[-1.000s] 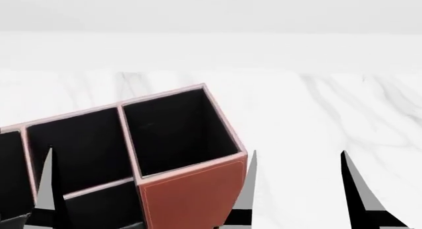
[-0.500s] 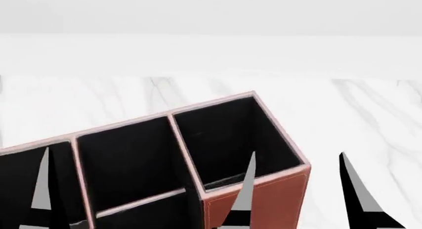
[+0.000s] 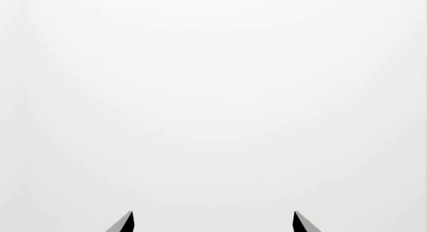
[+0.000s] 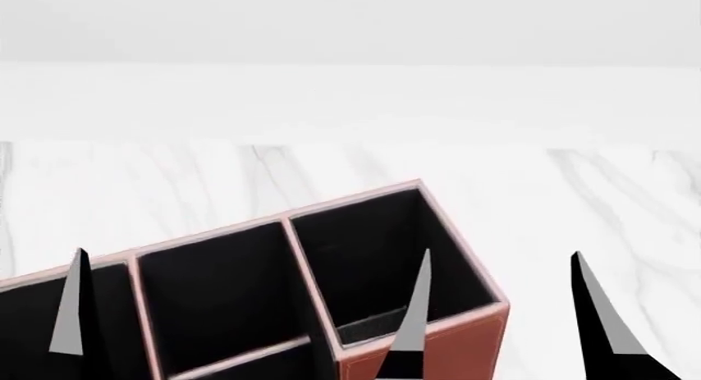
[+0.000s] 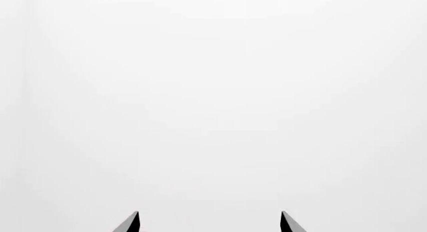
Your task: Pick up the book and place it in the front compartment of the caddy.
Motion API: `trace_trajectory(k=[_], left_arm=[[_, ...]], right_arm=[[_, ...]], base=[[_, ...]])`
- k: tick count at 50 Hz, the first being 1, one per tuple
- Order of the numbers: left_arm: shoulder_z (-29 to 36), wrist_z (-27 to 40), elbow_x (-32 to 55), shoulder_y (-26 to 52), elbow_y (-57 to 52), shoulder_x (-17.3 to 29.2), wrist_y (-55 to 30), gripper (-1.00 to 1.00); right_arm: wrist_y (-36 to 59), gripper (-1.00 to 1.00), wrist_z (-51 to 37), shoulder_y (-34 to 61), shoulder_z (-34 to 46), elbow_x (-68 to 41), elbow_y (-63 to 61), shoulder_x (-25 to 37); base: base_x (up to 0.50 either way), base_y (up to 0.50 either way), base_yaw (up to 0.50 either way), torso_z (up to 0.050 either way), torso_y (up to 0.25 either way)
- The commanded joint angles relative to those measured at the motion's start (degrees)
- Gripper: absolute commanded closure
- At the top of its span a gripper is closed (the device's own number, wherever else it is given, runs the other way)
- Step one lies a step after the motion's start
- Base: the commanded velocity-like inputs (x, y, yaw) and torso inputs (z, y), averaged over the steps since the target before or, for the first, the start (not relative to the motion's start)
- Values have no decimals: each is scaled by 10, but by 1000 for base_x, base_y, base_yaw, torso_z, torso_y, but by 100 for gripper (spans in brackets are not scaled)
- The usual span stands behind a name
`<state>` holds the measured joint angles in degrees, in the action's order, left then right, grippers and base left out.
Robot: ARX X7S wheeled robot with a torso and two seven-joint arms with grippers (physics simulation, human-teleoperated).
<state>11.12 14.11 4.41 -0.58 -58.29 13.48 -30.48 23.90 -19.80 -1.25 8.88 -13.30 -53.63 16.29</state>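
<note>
The caddy [image 4: 425, 352] is a reddish-brown box with a pale rim and black-lined compartments, standing at the lower left of the head view and cut off by its edge. The book is out of view in every frame. My right gripper [image 4: 504, 314] is open and empty, with one finger [image 4: 413, 310] in front of the caddy's near right corner and the other over the table. Only one finger [image 4: 72, 306] of my left gripper shows in the head view, in front of the caddy's left part. The left gripper [image 3: 213, 221] and the right gripper [image 5: 210, 221] face blank white in the wrist views, jaws wide apart.
The white marble table [image 4: 570, 199] stretches behind and to the right of the caddy, up to a plain white wall. Nothing else stands in view.
The head view has moved: the caddy has slid right, then slightly down in the picture. The gripper fingers hold the same places in the view.
</note>
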Motion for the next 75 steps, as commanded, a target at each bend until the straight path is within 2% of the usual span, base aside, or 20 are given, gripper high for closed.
trace_trajectory(k=[1, 14, 19, 21, 25, 26, 28, 29, 30, 31, 32, 33, 37, 38, 44, 51, 59, 70, 71, 75], left_arm=[[1, 3, 10, -1, -6, 5, -4, -100], [-3, 14, 22, 3, -10, 9, -7, -100], [-74, 14, 161, 5, -10, -38, -43, -100], [-55, 30, 165, 13, -17, -14, -29, -100], [33, 101, 113, 23, -17, 75, 26, -100], [18, 102, 155, 8, -14, 65, 41, -100], [18, 115, 141, 1, -11, 62, 53, -100], [63, 105, 61, 5, -13, 92, 72, -100], [83, 120, -1, 4, -6, 97, 95, -100], [68, 148, -8, -16, 6, 79, 140, -100], [69, 139, 10, -14, -5, 85, 102, -100], [41, 123, 91, -21, 0, 76, 131, -100], [44, 106, 120, -29, 5, 86, 140, -100], [51, 83, 131, -36, 8, 89, 176, -100], [59, 50, 219, -28, 11, 101, 175, -100], [80, 16, 270, 1, 15, 115, 163, -100], [102, -6, 277, 17, 23, 132, 147, -100], [144, -25, 345, 50, 17, 175, 58, -100], [135, -30, 414, 54, 17, 182, 54, -100], [136, -27, 455, 73, 13, 202, 26, -100]], right_arm=[[-6, -100, -3, 0, 4, 0, 3, 6], [0, -100, -12, 4, 12, 0, 5, 11], [10, -100, -15, 8, 13, -4, -2, 13], [11, -100, -16, 8, 7, -8, -4, 16], [13, -100, -20, 7, 5, -9, -8, 17], [18, -100, -21, 9, 8, -7, -13, 19], [18, -100, -22, 10, 8, -7, -13, 19], [20, -100, -22, 10, 8, -8, -15, 20], [19, -100, -22, 10, 9, -8, -15, 21], [18, -100, -23, 9, 10, -7, -14, 21], [18, -100, -23, 9, 11, -7, -14, 21], [19, -100, -23, 9, 12, -6, -14, 21], [18, -100, -24, 9, 13, -8, -14, 23], [19, -100, -24, 9, 13, -8, -14, 23], [19, -100, -27, 11, 13, -11, -15, 25], [21, -100, -30, 14, 15, -14, -18, 28], [20, -100, -34, 15, 13, -19, -21, 33], [18, -100, -41, 17, 18, -23, -22, 39], [20, -100, -42, 17, 18, -24, -23, 40], [21, -100, -46, 18, 15, -29, -25, 43]], base=[[0, 0, 0, 50, 0], [0, 0, 0, 50, 0], [0, 0, 0, 30, 0], [0, 0, 0, 0, 0], [0, 0, 0, 0, 0], [0, 0, 0, 0, 0], [0, 0, 0, 0, 0], [0, 0, 0, 0, 0], [0, 0, 0, 0, 0], [0, 0, 0, 0, 0], [0, 0, 0, 0, 0], [0, 0, 0, 0, 0], [0, 0, 0, 0, 0], [0, 0, 0, 0, 0], [0, 0, 0, 0, 0], [0, 0, 0, 0, 0], [0, 0, 0, 0, 0], [0, 0, 0, 0, 0], [0, 0, 0, 0, 0], [0, 0, 0, 0, 0]])
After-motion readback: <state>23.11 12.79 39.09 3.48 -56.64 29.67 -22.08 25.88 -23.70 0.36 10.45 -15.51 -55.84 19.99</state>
